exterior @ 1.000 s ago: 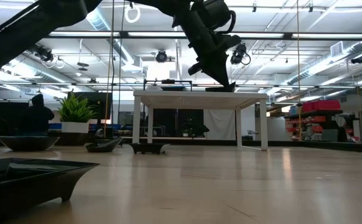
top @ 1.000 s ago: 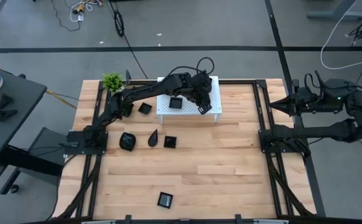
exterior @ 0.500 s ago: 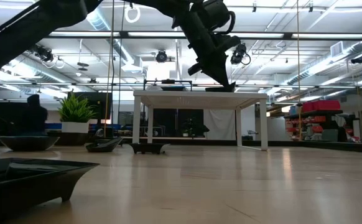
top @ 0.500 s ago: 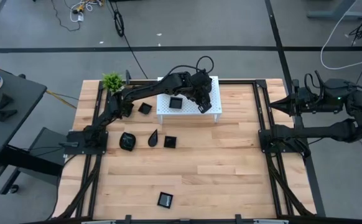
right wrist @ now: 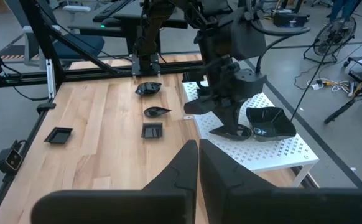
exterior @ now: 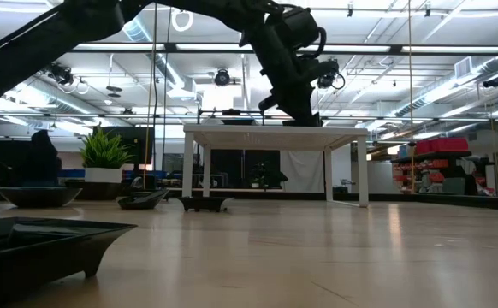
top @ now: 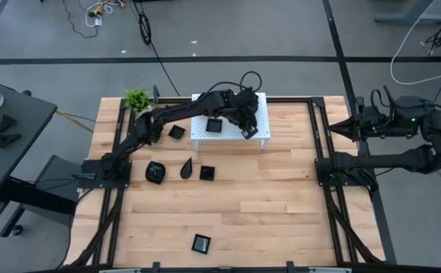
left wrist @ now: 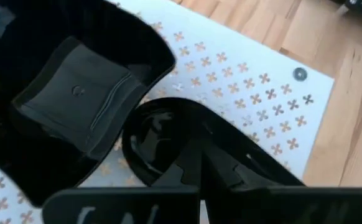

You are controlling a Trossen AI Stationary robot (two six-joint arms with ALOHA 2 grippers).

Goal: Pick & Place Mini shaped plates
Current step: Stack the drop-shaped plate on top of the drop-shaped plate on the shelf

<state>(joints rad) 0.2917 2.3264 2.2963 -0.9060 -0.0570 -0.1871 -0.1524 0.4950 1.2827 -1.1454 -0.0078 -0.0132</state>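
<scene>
My left gripper [top: 248,132] is over the white perforated stand [top: 260,105] at the table's far side. It is shut on a small glossy black plate [left wrist: 159,140] near the stand's right end. A square black plate [left wrist: 81,99] lies flat on the stand beside it. More black plates lie on the wood: one [top: 176,132] left of the stand, three in a row [top: 154,172] [top: 187,166] [top: 207,173], and one [top: 201,243] near the front edge. My right gripper [right wrist: 198,149] waits shut above the table's right edge. My left gripper holds the small plate by its rim [left wrist: 190,134], on the side nearest the fingers. It is pinched between the two fingers [right wrist: 229,118], which slant down from above. The plate sits about level at the stand's top [right wrist: 234,132]; whether it rests on the stand I cannot tell.
A small green potted plant [top: 137,99] stands at the table's far left corner. Black rails [top: 317,136] run along the table's left and right sides. The wood in the middle and right of the table is bare.
My left gripper has sunk slightly toward the stand's top with the plate still in its hold.
</scene>
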